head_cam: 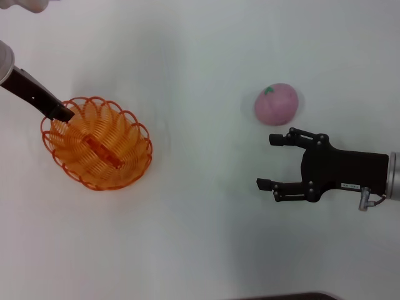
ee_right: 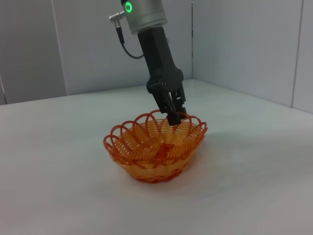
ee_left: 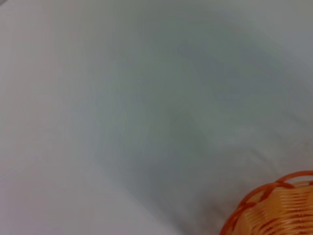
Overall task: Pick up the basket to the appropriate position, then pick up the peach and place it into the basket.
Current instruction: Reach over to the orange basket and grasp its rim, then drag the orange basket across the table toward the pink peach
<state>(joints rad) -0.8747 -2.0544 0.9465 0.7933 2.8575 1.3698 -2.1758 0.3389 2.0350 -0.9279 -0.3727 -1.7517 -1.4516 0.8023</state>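
Observation:
The orange wire-coil basket [head_cam: 97, 145] sits at the left of the white table. My left gripper [head_cam: 62, 114] reaches down from the far left and is closing at the basket's far left rim. The right wrist view shows the fingers at the rim, with the basket [ee_right: 155, 149] upright and its base close to the table. A piece of the rim shows in the left wrist view [ee_left: 274, 205]. The pink peach [head_cam: 275, 104], with its green leaf mark, lies at the right. My right gripper [head_cam: 269, 161] is open and empty, just nearer than the peach, with its fingers pointing left.
The white table [head_cam: 200, 237] stretches bare between the basket and the peach. Grey wall panels [ee_right: 234, 44] stand behind the table in the right wrist view.

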